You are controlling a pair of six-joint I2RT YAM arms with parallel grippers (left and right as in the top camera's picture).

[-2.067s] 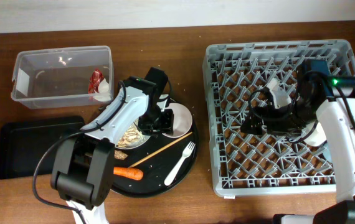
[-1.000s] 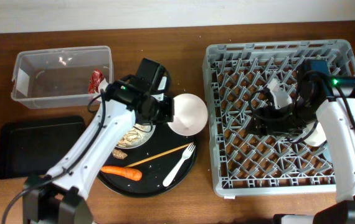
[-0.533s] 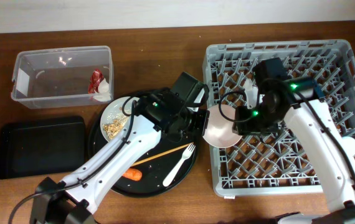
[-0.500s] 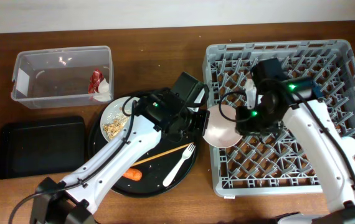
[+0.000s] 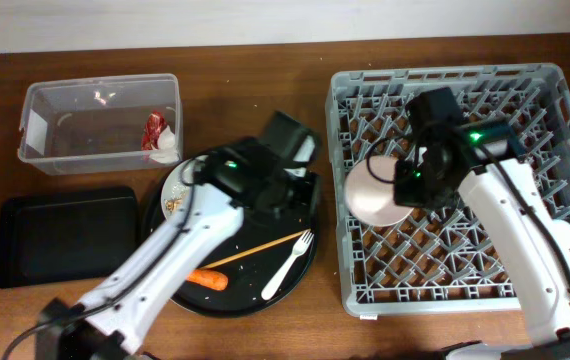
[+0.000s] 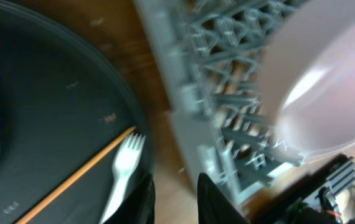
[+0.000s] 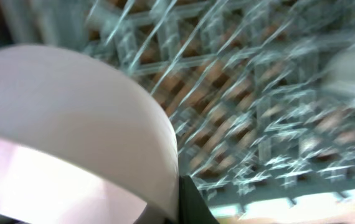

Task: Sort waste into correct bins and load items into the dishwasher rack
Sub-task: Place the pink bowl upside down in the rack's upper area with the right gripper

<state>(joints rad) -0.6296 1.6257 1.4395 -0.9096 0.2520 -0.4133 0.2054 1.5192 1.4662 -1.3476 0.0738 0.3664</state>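
**A:** Where do we find the cream bowl [image 5: 368, 193]?

**B:** We see it gripped at its rim by the right hand [image 5: 397, 188], over the left side of the dishwasher rack [image 5: 336, 130]. The right wrist view is blurred. We make out a dark finger on each side of the rim, but we cannot tell if the bowl touches the pegs.

**A:** And the left hand [image 6: 174, 184]?

**B:** It is empty. Its fingers [image 6: 145, 199] stand a narrow gap apart, and through that gap we see the wooden surface [image 6: 165, 137] between the round black tray [image 6: 53, 112] and the rack.

**A:** What lies on that tray?

**B:** We see the white fork [image 5: 290, 262] with the chopstick [image 5: 260, 245] just beside it, and the carrot [image 5: 205, 278] near the front. The plate [image 5: 175, 180] is at the back left, carrying food scraps [image 5: 177, 205].

**A:** And the clear tub [image 5: 35, 150]?

**B:** The red wrapper [image 5: 154, 128] and the tissue [image 5: 167, 152] sit in its right end.
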